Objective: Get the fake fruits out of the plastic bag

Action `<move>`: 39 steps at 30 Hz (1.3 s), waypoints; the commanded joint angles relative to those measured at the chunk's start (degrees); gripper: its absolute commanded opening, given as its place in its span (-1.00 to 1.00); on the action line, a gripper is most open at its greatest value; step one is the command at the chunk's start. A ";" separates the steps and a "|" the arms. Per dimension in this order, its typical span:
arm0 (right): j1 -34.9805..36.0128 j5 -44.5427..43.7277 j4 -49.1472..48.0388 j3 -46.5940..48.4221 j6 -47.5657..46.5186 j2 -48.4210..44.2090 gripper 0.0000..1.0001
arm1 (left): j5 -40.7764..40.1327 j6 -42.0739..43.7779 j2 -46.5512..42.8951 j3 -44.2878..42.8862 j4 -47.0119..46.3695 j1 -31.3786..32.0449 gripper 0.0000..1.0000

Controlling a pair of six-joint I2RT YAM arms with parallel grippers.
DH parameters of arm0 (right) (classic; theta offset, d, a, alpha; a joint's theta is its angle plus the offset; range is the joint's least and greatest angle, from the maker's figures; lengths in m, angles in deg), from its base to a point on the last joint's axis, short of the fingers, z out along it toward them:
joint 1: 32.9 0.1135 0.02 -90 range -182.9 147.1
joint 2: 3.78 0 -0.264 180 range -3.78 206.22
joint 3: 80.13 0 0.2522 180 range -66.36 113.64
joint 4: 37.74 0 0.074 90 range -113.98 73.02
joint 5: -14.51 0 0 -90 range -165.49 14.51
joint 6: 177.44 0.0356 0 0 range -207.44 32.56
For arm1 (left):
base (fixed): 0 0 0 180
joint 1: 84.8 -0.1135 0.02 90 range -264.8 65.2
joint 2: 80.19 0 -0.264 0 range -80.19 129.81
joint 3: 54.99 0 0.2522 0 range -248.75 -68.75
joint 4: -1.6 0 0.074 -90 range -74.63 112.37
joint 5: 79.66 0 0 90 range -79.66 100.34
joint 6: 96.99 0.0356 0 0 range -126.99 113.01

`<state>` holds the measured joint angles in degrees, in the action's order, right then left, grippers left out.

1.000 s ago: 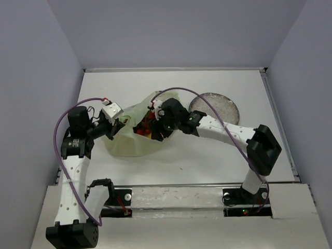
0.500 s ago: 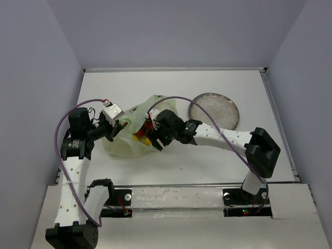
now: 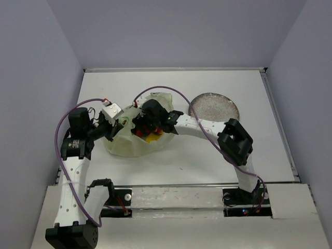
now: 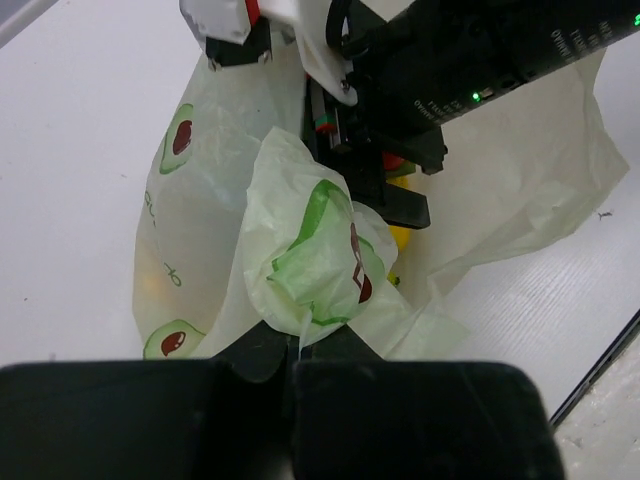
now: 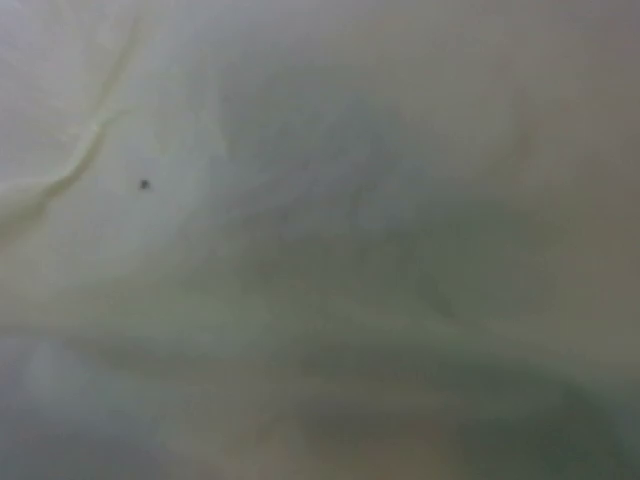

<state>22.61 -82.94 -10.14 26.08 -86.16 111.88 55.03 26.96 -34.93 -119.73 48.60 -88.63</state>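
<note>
Clearance: plastic bag (image 3: 129, 148) left of centre on table (image 3: 207, 161), well apart from every edge; bare surface to front and right; grey plate (image 3: 215, 106) near, at back right. Against a second ago: right gripper (image 3: 142, 123) deeper into bag mouth, arm stretched further left, plate now partly covered by the arm. Right fingers buried in film, wrist view all blur; jaws wide open. Left gripper (image 4: 290, 350) pinched tight on a bunched fold of bag rim. Bag pale green, crinkled, avocado prints; fake fruits (image 3: 148, 136) inside, red and yellow showing at mouth.
</note>
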 commanded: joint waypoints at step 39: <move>-16.10 35.12 3.57 22.35 13.17 -20.37 -0.99 | -18.32 -18.75 1.86 -3.25 -14.51 0.32 -1.00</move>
<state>15.90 -52.27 -2.09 45.51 -83.05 94.50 37.35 8.54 -31.83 -120.52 36.01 -88.61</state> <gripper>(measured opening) 0.150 0.048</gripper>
